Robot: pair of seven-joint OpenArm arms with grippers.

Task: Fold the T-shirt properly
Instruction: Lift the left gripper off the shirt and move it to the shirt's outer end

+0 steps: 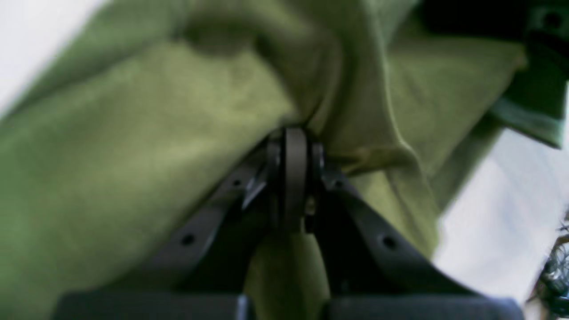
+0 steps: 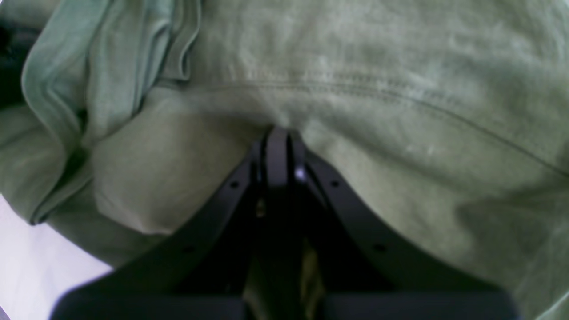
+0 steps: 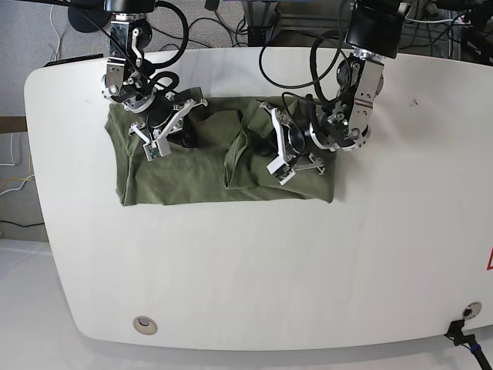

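Olive-green cotton T-shirt [image 3: 192,166] is lying long axis 9-to-3 on white tabletop [image 3: 308,270]. My left pincer [image 3: 269,146] and right pincer [image 3: 171,127] are both shut above the cloth, left nearer the 3 o'clock fold.

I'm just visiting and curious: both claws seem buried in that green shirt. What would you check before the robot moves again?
1. Left claw shut on the T-shirt: cannot tell, its tips are closed but whether they hold any cloth doesn't show.
2. Right claw shut on the shirt: cannot tell, whether fabric is in its closed tips doesn't show.
3. How many layers each claw pinches, if any: cannot tell.
4. Shirt lying wholly on the white table: ok.
5. Shirt smooth: not ok, a raised fold runs down beside the left claw.
6. Cables free of the cloth: ok, a cable only loops above it.
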